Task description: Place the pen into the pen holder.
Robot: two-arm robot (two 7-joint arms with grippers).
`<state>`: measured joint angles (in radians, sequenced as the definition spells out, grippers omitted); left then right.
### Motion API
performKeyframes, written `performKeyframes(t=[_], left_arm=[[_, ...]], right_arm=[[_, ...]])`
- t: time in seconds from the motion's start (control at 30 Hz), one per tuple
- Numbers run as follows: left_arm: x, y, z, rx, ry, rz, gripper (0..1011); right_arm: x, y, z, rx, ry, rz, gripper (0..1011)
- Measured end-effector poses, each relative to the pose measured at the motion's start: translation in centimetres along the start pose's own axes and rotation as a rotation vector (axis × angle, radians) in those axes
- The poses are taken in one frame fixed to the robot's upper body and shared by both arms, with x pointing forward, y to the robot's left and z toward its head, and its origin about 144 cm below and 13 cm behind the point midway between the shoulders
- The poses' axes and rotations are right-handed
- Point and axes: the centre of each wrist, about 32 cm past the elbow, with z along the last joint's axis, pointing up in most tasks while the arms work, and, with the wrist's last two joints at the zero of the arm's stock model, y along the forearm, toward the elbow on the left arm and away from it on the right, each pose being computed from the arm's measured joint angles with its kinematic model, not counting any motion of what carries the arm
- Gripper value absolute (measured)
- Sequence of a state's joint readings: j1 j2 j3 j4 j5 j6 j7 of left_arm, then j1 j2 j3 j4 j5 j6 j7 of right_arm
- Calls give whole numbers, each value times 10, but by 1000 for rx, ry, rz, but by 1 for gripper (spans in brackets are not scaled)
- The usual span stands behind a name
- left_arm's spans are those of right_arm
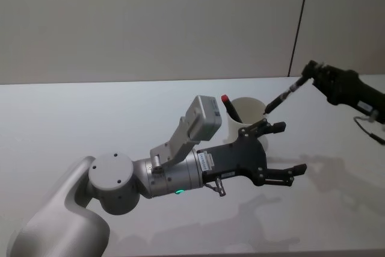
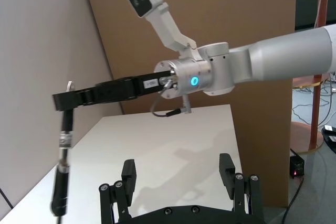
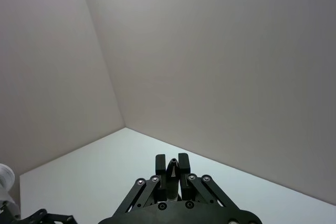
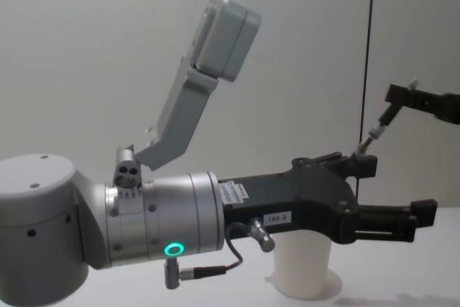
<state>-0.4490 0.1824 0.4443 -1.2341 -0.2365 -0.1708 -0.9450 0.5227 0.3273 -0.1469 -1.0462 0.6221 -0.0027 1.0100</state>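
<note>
The pen (image 1: 278, 101) is black and slender, and it hangs slanted from my right gripper (image 1: 308, 70), which is shut on its top end. Its lower tip is close above the far right rim of the pen holder (image 1: 243, 126), a white paper cup. In the chest view the pen (image 4: 376, 131) slopes down from the right gripper (image 4: 397, 95) toward the cup (image 4: 302, 265). My left gripper (image 1: 293, 147) stands open in front of the cup, holding nothing. In the left wrist view the pen (image 2: 61, 177) dangles from the right gripper (image 2: 65, 99).
A second pen with a red cap (image 1: 230, 106) leans inside the cup. The white table (image 1: 72, 118) meets a grey wall behind. A brown board (image 2: 220, 24) stands past the table's end. The left arm's body (image 1: 120, 182) covers the near left of the table.
</note>
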Motion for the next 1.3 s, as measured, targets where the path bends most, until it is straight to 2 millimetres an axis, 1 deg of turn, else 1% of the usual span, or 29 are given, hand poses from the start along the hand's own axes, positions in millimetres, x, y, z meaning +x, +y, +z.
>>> performKeyframes(t=[0.33, 0.5, 0.87, 1.1, 1.13, 1.2, 1.3], left_arm=[[0, 0, 0, 0, 0, 0, 1004], [0, 0, 0, 0, 0, 0, 1004], [0, 0, 0, 0, 0, 0, 1004], [0, 0, 0, 0, 0, 0, 1004], [0, 0, 0, 0, 0, 0, 1004], [0, 0, 0, 0, 0, 0, 1004], [0, 0, 0, 0, 0, 0, 1004]], right_arm=[[8, 24, 8, -45, -42, -5, 129], [10, 35, 8, -69, -61, -12, 129], [12, 53, 3, -127, -93, -29, 128], [13, 60, -4, -162, -106, -38, 132], [13, 61, -5, -165, -107, -38, 145], [13, 63, -7, -173, -109, -41, 215], [13, 64, -10, -180, -112, -43, 289]])
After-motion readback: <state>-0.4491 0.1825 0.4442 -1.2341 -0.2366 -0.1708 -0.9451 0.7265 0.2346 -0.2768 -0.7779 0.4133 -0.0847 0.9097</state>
